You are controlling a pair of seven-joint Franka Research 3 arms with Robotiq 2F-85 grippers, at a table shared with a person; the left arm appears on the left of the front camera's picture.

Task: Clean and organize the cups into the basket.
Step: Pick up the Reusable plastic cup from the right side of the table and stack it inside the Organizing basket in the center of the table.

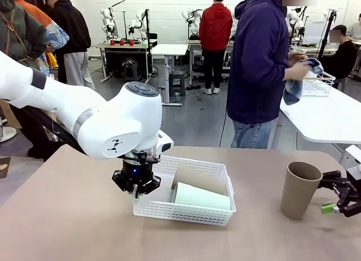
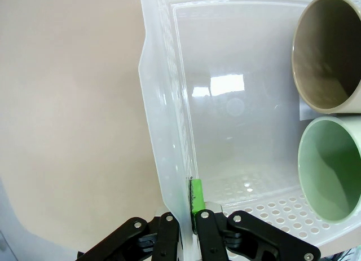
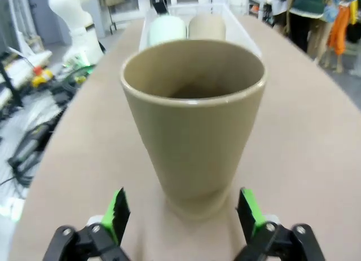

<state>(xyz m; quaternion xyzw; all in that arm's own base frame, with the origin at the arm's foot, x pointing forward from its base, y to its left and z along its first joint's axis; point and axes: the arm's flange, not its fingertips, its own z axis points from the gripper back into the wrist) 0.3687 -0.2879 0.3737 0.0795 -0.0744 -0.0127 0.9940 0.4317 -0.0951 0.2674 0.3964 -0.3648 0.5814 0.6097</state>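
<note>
The basket (image 1: pixel 186 211) sits at lower centre of the front view on the tan table (image 1: pixel 67 216). A mint green cup (image 1: pixel 200 196) and a lying tan cup (image 1: pixel 197 179) rest on their sides inside it. The left arm (image 1: pixel 84 117) reaches in from the left edge, its wrist bent straight down. The left gripper (image 1: pixel 135 185) is closed on the basket's left end wall. A small dark emblem on the arm's joint is too small to read. At lower right an upright tan cup (image 1: pixel 299 190) stands on the table. The right gripper (image 1: pixel 327 191) lies level just beside it, fingers spread wide, holding nothing.

In the left wrist view the left gripper (image 2: pixel 189 216) pinches the basket's wall (image 2: pixel 163 131), one green pad (image 2: pixel 197 196) pressed against its inner face. The lying tan cup (image 2: pixel 327 52) and mint green cup (image 2: pixel 333 171) show their open mouths at the right edge.

In the right wrist view the upright tan cup (image 3: pixel 194 120) fills the centre. The right gripper (image 3: pixel 183 213) has its green pads (image 3: pixel 118 213) on either side of the cup's base, clear of it. The basket (image 3: pixel 243 32) lies at top centre.
</note>
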